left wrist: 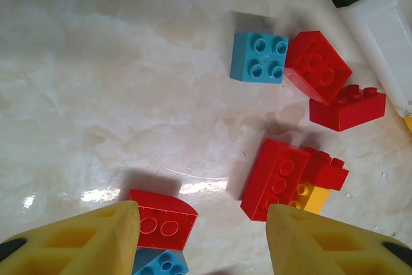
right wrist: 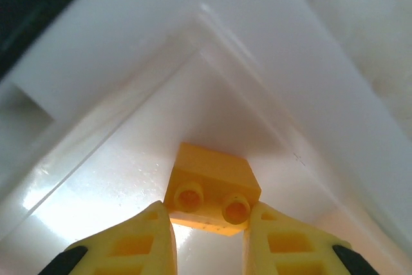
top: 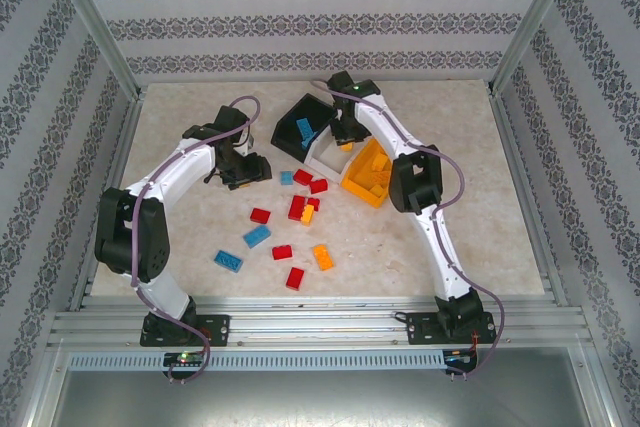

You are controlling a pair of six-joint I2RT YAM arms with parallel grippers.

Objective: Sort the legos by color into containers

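The containers stand in a row at the back: black bin [top: 303,122], white bin [top: 328,157], orange bin [top: 368,175]. My right gripper [right wrist: 209,230] is down inside the white bin [right wrist: 129,49], shut on an orange-yellow lego [right wrist: 212,185] with its studs facing the camera. My left gripper [left wrist: 203,223] hangs open above the table. Below it a curved red lego [left wrist: 161,220] lies by the left finger and a long red lego [left wrist: 277,178] by the right finger, neither held. More legos lie beyond: light blue [left wrist: 259,57] and red [left wrist: 317,66].
Loose red, blue and orange legos are scattered over the table's middle, among them a blue one [top: 228,260] and an orange one [top: 323,257]. The orange bin holds several orange-yellow bricks, the black bin blue ones. Patterned walls and metal rails enclose the table.
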